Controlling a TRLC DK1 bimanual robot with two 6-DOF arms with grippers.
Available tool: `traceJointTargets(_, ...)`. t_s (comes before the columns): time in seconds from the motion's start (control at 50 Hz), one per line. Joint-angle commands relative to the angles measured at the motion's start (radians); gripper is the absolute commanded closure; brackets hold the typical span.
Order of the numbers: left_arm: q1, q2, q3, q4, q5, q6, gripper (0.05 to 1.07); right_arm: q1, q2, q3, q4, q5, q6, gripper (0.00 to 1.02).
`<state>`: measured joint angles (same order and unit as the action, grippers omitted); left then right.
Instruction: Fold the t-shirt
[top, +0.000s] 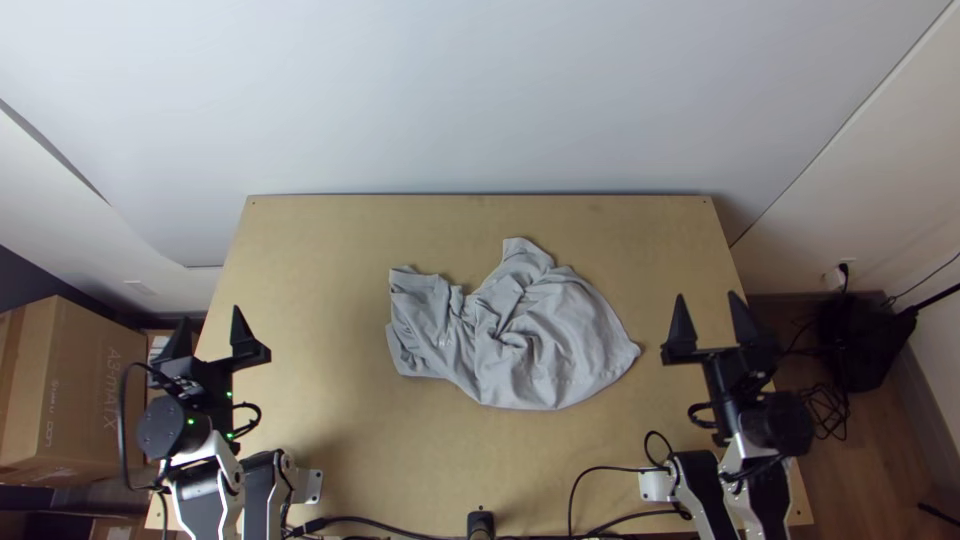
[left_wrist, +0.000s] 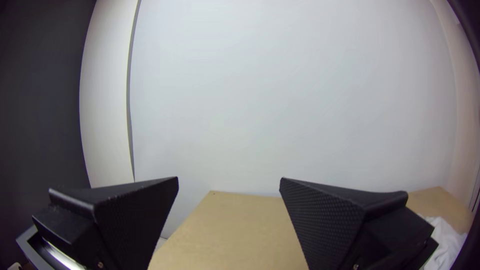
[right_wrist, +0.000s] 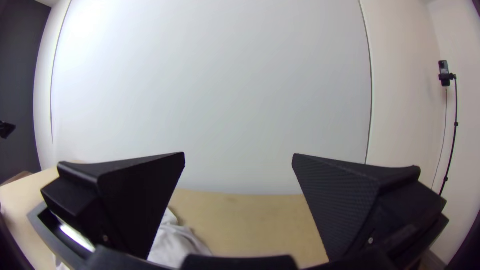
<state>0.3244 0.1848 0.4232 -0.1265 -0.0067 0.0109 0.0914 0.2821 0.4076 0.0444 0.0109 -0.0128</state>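
Observation:
A light grey t-shirt (top: 540, 335) lies bunched and wrinkled in the middle of the table, one narrow part pointing to the table's far edge. My left gripper (top: 211, 325) is open over the table's left side, well apart from the cloth. Over the right side, my right gripper (top: 710, 312) stands open, also apart from it. In the left wrist view the left gripper (left_wrist: 229, 181) has nothing between its fingers, and part of the shirt (left_wrist: 442, 242) shows beyond one finger. In the right wrist view the right gripper (right_wrist: 238, 156) is empty, with grey cloth (right_wrist: 177, 242) partly behind a finger.
The wooden table (top: 330, 230) has bare wood around the shirt. A white wall (top: 480, 90) rises behind its far edge. Black cables (top: 400, 527) run along the near edge. A cardboard box (top: 75, 390) stands off the left side, and a black object (top: 860, 345) off the right.

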Motion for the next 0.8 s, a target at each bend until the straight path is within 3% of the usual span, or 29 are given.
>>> traceJointTargets(0.0, -0.004, 0.087, 0.144, -0.045, 0.008, -0.028, 0.1, 0.013, 0.138, 0.154, 0.008, -0.002, -0.024, 0.03)
traceJointTargets(0.14, -0.004, 0.197, 0.364, -0.196, 0.007, -0.065, 0.1, 0.031, 0.278, 0.343, -0.046, -0.012, -0.032, 0.03)
traceJointTargets(0.38, 0.007, 0.349, 0.64, -0.475, -0.006, -0.085, 0.1, 0.148, 0.513, 0.668, -0.207, -0.012, -0.039, 0.03)
traceJointTargets(0.64, 0.018, 0.39, 0.798, -0.733, -0.006, -0.108, 0.1, 0.284, 0.807, 1.045, -0.42, -0.012, 0.011, 0.03)
traceJointTargets(0.78, 0.019, 0.407, 0.844, -0.843, -0.001, -0.127, 0.1, 0.366, 0.905, 1.12, -0.429, -0.012, 0.017, 0.03)
